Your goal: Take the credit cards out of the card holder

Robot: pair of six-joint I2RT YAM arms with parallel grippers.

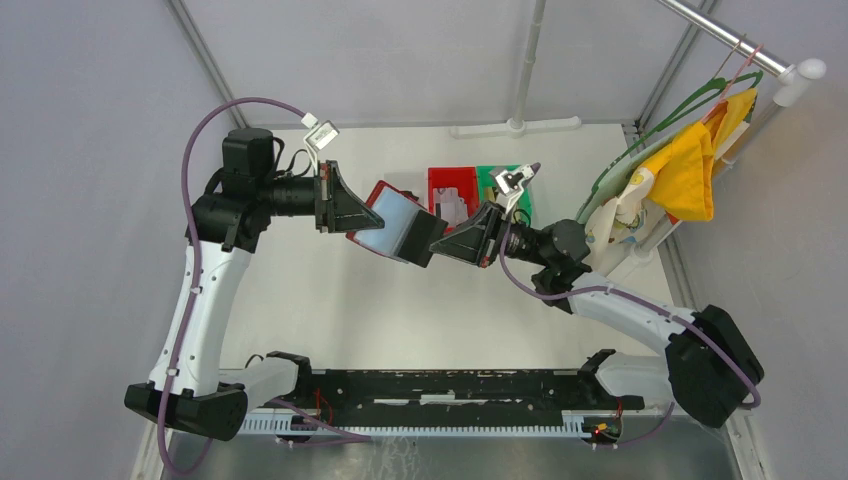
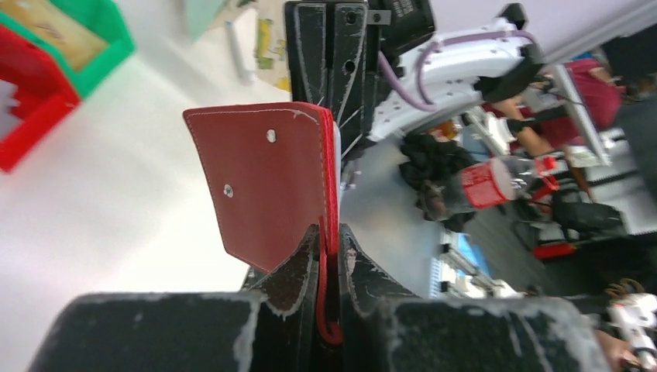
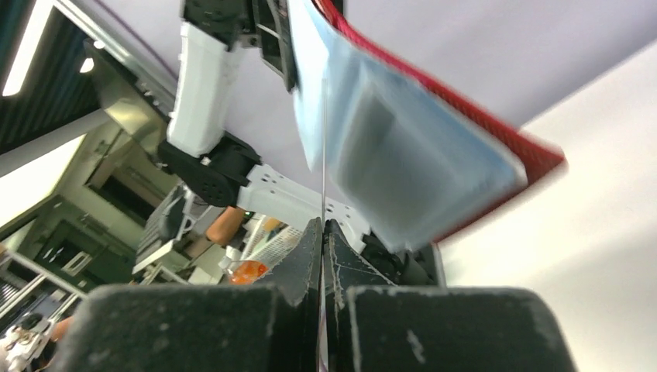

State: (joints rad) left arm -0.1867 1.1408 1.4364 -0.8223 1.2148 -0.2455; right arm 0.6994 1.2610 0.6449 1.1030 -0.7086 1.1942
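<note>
**Card pull in hand, holder braced in the air**

My right gripper [image 3: 323,229] has its fingers pressed together on a thin sheet seen edge-on. I take it for one credit card [image 3: 323,155], with its far end running up into the pale inner pocket of the card holder [image 2: 263,186]. My left gripper [image 2: 329,240] pinches the holder's opposite edge, beside the red strap loop. The dark red outer face, with its two snap studs, is turned toward that wrist camera.

The holder hangs between the two grippers, lifted off the table [image 1: 330,310]. It sits over the middle of the table, toward the far edge and just to the left of the red bin [image 1: 450,190] and green bin [image 1: 495,178].

I judge the step to be drawing a card out of its pocket. The next move calls for my right arm to back away straight along the card's plane, toward the table's right edge, while the left holds firm. A twist could bend the card or tug the holder out of the left pinch. I cannot tell how many cards are inside.
</note>
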